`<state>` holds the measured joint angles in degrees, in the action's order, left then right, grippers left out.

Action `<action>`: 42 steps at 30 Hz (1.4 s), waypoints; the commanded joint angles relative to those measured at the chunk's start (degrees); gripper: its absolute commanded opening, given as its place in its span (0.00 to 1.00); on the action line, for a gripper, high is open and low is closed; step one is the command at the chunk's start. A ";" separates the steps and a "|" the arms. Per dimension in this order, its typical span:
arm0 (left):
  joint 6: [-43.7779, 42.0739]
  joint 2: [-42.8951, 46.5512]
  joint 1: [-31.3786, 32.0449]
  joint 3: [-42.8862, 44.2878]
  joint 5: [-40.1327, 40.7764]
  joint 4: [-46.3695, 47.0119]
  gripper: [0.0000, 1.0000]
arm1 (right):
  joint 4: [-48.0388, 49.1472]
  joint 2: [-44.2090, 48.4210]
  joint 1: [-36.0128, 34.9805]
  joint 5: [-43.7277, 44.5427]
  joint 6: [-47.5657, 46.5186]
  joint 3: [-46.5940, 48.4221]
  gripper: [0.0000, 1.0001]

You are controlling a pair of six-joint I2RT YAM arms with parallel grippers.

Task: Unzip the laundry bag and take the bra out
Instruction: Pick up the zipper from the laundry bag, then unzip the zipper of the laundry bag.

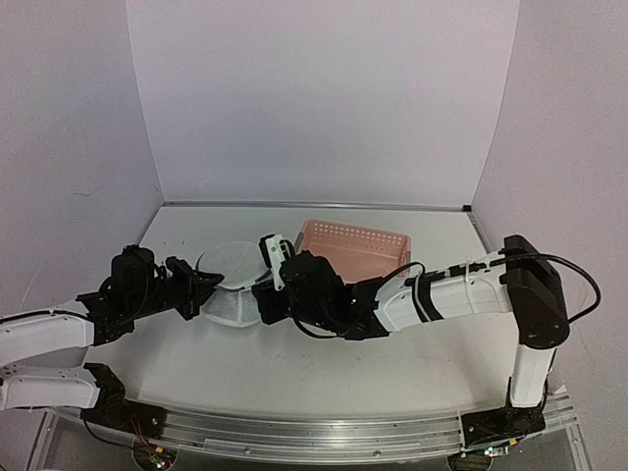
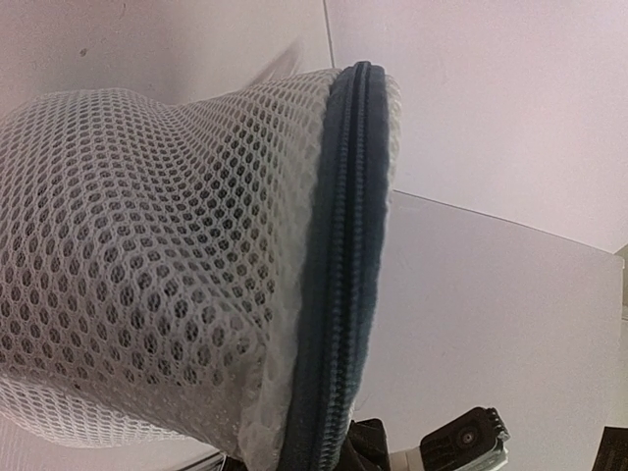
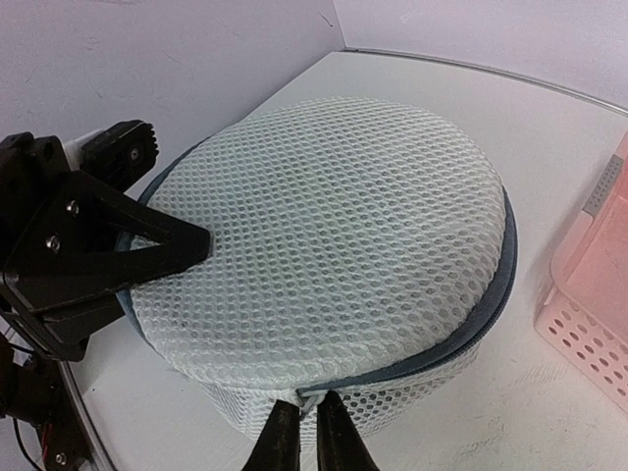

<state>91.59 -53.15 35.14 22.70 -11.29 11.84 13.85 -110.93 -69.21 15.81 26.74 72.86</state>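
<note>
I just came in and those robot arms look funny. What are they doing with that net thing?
Two robot arms are working on a white mesh laundry bag. The left claw pinches the bag's edge, probably to steady it, while the right claw nips the zip pull at the front. The zip looks closed, so the bag isn't open yet. A pink basket sits beside it.

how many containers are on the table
2: the laundry bag sits left of centre between the two arms; the pink basket stands right of it, nearer the back wall. The arms could hide something small.
</note>
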 commanded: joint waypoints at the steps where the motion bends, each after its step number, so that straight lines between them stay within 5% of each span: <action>1: 0.42 1.00 -0.15 1.31 0.48 2.49 0.00 | 1.02 -1.04 -0.31 1.22 0.22 2.40 0.03; 18: -6.33 0.00 -0.14 4.52 -2.86 2.05 0.00 | 0.13 5.24 -0.58 3.17 -4.25 -7.40 0.00; 42: -31.71 -9.74 -0.07 16.96 -33.18 1.92 0.00 | -2.24 26.47 1.83 0.63 -16.54 -24.83 0.00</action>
<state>66.78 -62.46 35.29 34.96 -35.40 9.19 13.43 -89.54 -68.49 16.29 13.23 49.50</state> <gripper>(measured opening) 0.039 0.008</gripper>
